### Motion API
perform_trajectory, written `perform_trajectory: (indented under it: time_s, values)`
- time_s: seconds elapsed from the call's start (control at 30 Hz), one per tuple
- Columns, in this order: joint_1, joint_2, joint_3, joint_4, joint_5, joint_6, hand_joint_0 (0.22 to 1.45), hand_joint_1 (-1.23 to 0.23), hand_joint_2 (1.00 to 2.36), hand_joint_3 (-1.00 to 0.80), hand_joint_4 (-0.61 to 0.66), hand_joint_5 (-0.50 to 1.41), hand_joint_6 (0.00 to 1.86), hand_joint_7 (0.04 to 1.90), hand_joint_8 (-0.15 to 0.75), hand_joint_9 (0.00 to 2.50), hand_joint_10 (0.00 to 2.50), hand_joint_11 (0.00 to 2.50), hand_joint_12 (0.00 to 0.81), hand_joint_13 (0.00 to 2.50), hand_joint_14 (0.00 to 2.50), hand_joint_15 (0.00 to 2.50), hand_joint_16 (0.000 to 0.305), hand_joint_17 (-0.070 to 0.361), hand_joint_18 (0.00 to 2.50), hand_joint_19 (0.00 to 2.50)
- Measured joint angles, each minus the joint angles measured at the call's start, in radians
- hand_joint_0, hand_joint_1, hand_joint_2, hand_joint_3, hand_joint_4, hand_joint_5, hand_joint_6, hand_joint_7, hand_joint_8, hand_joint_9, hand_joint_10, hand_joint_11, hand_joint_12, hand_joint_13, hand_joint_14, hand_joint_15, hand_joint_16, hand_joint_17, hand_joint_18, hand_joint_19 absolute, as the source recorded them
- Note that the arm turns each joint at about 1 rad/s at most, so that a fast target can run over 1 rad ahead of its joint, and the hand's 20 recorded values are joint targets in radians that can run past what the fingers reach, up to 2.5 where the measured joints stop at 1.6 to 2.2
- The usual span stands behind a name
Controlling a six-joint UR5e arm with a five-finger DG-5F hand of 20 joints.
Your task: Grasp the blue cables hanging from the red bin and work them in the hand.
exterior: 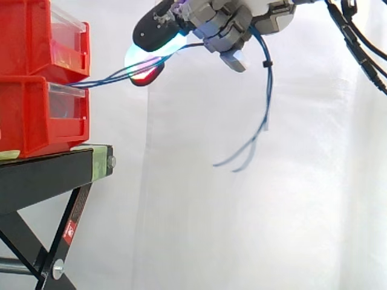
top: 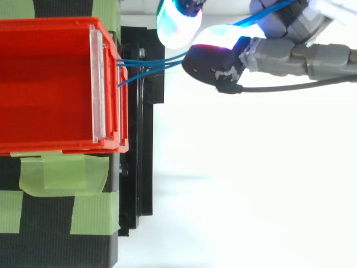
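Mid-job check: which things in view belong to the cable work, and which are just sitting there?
In the job: blue cables; hand, pinching them; red bins they run from.
Just there: black stand; green tape; white curtain.

Lab: white curtain (exterior: 272,229), red bins (exterior: 27,115), blk stand (exterior: 42,172).

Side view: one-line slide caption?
Hand pinches blue cables stretched from the stacked red bins, loose ends hanging below it.

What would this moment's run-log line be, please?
hand: shut on thin blue cables | cables: run from stacked red plastic bins | loose ends: dangling
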Motion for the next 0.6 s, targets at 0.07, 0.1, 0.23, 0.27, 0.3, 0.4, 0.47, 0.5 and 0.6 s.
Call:
perform_trajectory:
  time_s: [0.07, 0.1, 0.23, 0.27, 0.3, 0.4, 0.47, 0.5, 0.6]
  values:
    - [-0.001, 0.000, 0.000, 0.000, 0.000, 0.001, 1.00, -0.74, 1.02, -0.47, 0.30, 0.14, 0.01, 0.93, 0.519, 1.74, 2.50, 2.50, 0.771, 2.09, 2.50, 2.01, 0.244, 0.183, 2.50, 0.76]
    - [-0.001, 0.000, 0.000, 0.000, 0.000, 0.001, 0.98, -0.73, 1.02, -0.49, 0.31, 0.14, 0.02, 0.93, 0.519, 1.74, 2.50, 2.50, 0.771, 2.09, 2.50, 2.01, 0.244, 0.183, 2.50, 0.76]
    - [-0.003, 0.000, 0.000, 0.000, 0.000, 0.001, 0.95, -0.72, 1.02, -0.56, 0.30, 0.17, 0.02, 1.04, 0.519, 1.74, 2.50, 2.50, 0.771, 2.09, 2.50, 2.01, 0.244, 0.183, 2.50, 0.76]
    - [-0.003, 0.000, 0.000, -0.001, 0.000, 0.001, 0.95, -0.72, 1.02, -0.56, 0.31, 0.18, 0.02, 1.08, 0.519, 1.74, 2.50, 2.50, 0.771, 2.09, 2.50, 2.01, 0.244, 0.183, 2.50, 0.76]
    - [-0.003, 0.000, 0.000, -0.002, 0.000, 0.000, 0.95, -0.72, 1.02, -0.56, 0.30, 0.20, 0.02, 1.10, 0.519, 1.74, 2.50, 2.50, 0.771, 2.09, 2.50, 2.01, 0.244, 0.183, 2.50, 0.76]
    - [-0.003, 0.000, 0.000, -0.004, -0.002, -0.002, 0.96, -0.72, 1.02, -0.56, 0.29, 0.24, 0.02, 1.16, 0.519, 1.74, 2.50, 2.50, 0.771, 2.09, 2.50, 2.01, 0.244, 0.183, 2.50, 0.76]
    - [-0.003, 0.000, 0.000, -0.008, -0.008, -0.004, 0.96, -0.72, 1.02, -0.56, 0.29, 0.26, 0.01, 1.20, 0.519, 1.74, 2.50, 2.50, 0.771, 2.09, 2.50, 2.01, 0.244, 0.183, 2.50, 0.76]
    - [-0.004, 0.000, 0.000, -0.009, -0.012, -0.008, 0.96, -0.72, 1.02, -0.56, 0.29, 0.27, 0.01, 1.20, 0.519, 1.74, 2.50, 2.50, 0.771, 2.09, 2.50, 2.01, 0.244, 0.183, 2.50, 0.76]
    - [-0.004, 0.000, 0.000, -0.012, -0.022, -0.020, 0.96, -0.72, 1.02, -0.56, 0.27, 0.30, 0.01, 1.26, 0.519, 1.74, 2.50, 2.50, 0.771, 2.09, 2.50, 2.01, 0.244, 0.183, 2.50, 0.76]
